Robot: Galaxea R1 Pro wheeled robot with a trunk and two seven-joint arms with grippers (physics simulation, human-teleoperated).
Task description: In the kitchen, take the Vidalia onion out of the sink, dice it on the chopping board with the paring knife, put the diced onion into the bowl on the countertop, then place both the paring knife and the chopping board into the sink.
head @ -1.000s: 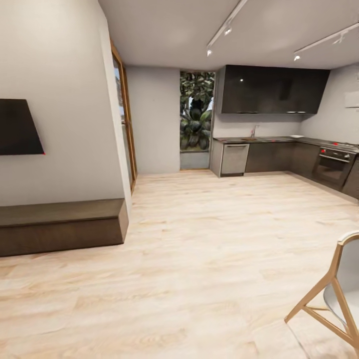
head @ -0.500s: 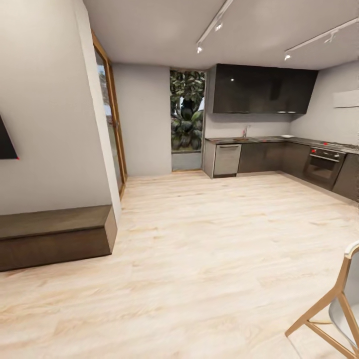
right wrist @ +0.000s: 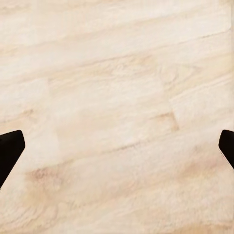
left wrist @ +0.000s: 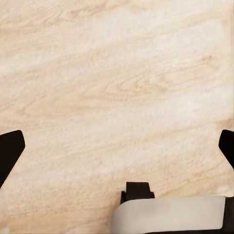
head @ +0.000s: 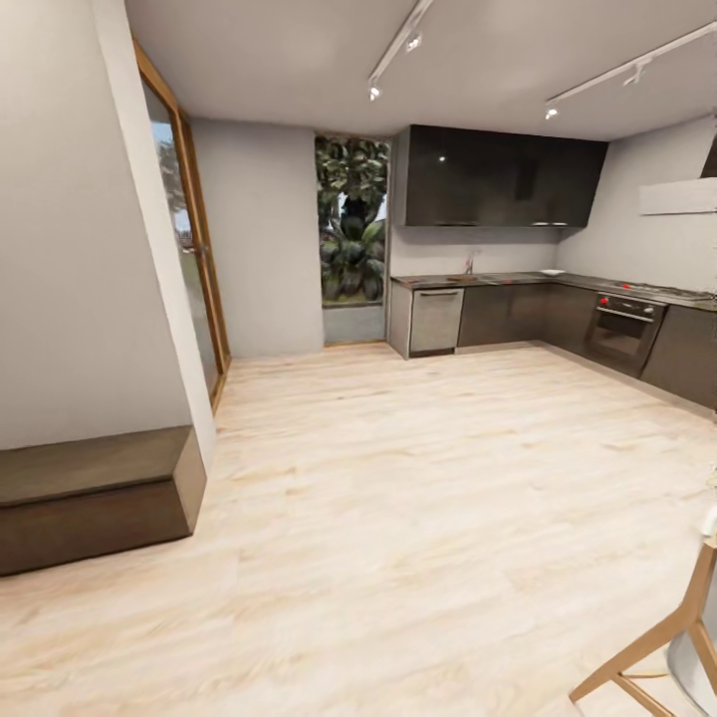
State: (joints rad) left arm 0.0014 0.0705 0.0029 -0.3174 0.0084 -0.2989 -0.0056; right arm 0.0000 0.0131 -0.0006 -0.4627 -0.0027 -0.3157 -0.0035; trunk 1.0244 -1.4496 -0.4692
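Fingers (left wrist: pixel 10 146) of both grippers were spread wide, empty, over floor (head: pixel 418 498) — the sink (head: pixel 463 278) lay far ahead, beyond it.

Pale wood floor (head: pixel 418 518); dark bench (head: pixel 90 493), chair (head: pixel 667 647) away from it.

The left hand (left wrist: pixel 117 146) points down with its two dark fingertips (left wrist: pixel 10 146) spread wide apart, nothing between them. The right hand (right wrist: pixel 117 146) hangs the same way, fingertips (right wrist: pixel 9 146) far apart and empty.
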